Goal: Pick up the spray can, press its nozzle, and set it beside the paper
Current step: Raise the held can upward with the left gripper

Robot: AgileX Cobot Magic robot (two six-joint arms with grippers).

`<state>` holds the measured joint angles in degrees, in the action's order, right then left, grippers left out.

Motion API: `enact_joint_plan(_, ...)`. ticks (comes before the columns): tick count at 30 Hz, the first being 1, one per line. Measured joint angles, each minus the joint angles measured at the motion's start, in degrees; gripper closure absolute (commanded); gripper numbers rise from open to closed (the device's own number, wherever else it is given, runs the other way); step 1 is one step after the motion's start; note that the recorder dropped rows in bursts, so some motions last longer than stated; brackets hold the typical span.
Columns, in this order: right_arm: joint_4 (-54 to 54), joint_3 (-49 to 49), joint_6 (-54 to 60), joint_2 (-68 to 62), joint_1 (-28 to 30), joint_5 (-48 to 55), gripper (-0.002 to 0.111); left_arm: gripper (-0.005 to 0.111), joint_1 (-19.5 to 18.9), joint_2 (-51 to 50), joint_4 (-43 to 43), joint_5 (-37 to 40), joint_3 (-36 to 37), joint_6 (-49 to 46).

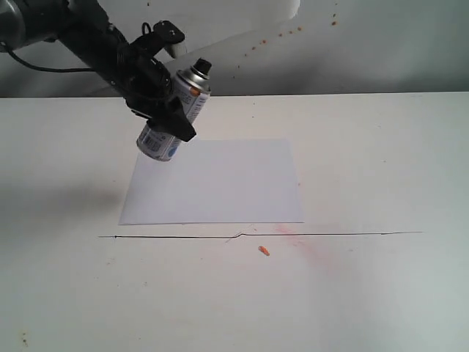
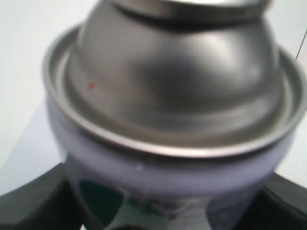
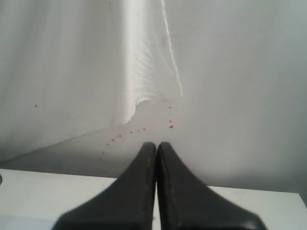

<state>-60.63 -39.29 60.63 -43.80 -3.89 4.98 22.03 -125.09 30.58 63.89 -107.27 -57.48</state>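
Observation:
The spray can (image 1: 174, 116) hangs tilted in the air above the far left corner of the paper (image 1: 216, 183), its black nozzle (image 1: 202, 68) pointing up and to the right. My left gripper (image 1: 160, 104) is shut on the can's body. In the left wrist view the can's silver dome (image 2: 172, 81) fills the picture, with dark fingers (image 2: 33, 201) at both sides. My right gripper (image 3: 157, 146) is shut on nothing, facing the back wall, and does not show in the exterior view.
A thin black line (image 1: 256, 235) runs across the tabletop (image 1: 381, 161) in front of the paper. A small orange fleck (image 1: 264, 251) and a faint pink smear (image 1: 311, 249) lie near it. Orange specks dot the back wall (image 1: 278, 37).

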Motion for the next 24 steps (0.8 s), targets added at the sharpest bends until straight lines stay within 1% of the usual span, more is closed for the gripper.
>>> enact_joint_plan(3,0.0,6.9,0.0,9.7,0.0,-1.4,0.108,0.107,0.0,0.9,2.8,0.0,0.0,0.1)
enact_joint_plan(7,0.0,15.6,0.0,22.1,0.0,-2.7,0.108,0.107,0.0,3.3,5.2,-0.5,0.0,2.6)
enact_joint_plan(11,0.0,21.3,0.0,31.2,0.0,-2.7,0.108,0.107,0.0,6.4,5.7,-1.9,0.0,5.0)
enact_joint_plan(14,0.0,23.3,0.0,36.4,0.0,-2.7,0.108,0.107,-0.2,8.5,7.7,-3.2,0.0,5.6)
enact_joint_plan(18,0.0,23.6,0.0,41.6,0.0,-2.8,0.108,0.107,-1.5,11.2,15.5,-4.8,0.0,5.8)
enact_joint_plan(21,-0.1,23.6,0.0,43.3,0.0,-2.9,0.108,0.107,-2.9,12.7,21.6,-5.5,0.0,5.2)
enact_joint_plan(24,-1.1,23.6,0.0,43.6,0.0,-3.1,0.108,0.107,-3.4,13.9,23.7,-6.2,0.0,5.0)
